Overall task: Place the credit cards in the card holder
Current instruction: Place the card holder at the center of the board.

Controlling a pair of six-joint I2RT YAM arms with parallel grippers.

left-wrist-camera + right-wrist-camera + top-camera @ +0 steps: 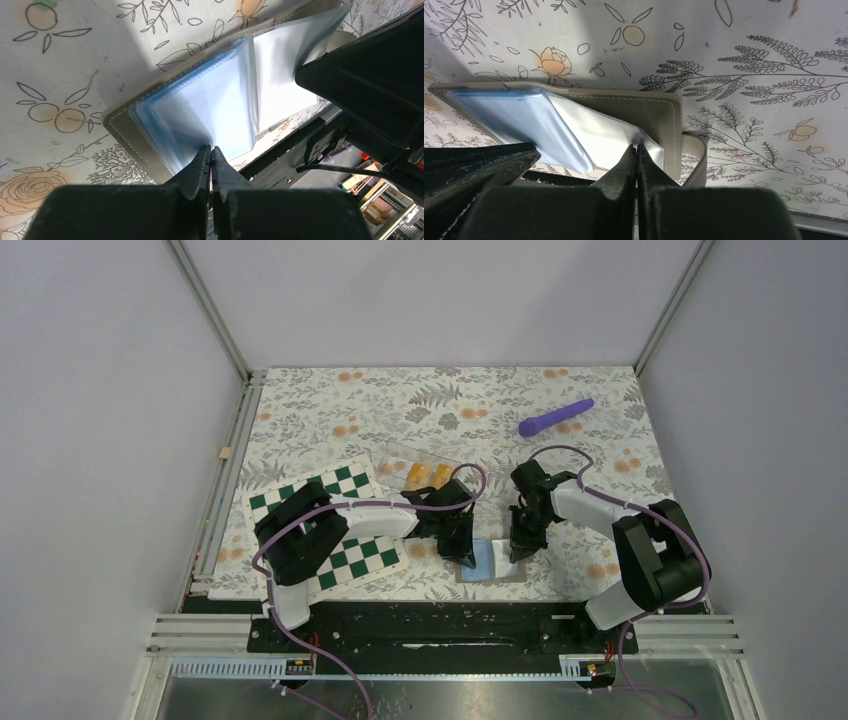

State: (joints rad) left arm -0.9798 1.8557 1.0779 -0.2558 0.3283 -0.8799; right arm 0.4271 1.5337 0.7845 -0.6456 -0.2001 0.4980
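Clear plastic sleeves were only a small part of the scene. The card holder (492, 562) lay open on the floral bench (400, 405), close to the near edge, right between the two arms. The left hand (211, 151) had its fingers pressed together on the edge of the bluish sleeves, pinching them. The right hand (636, 148) was clamped the same way on the corner of a clear sleeve on the opposite half.

The credit cards (428, 476) weren't in the holder. Two orange-yellow ones sat side by side on a see-through tray (400, 455), a bit further back, just past the left wrist. A green-and-white chessboard (345, 490) lay under the left arm, and a purple rod (556, 417) sat well off toward the back right.
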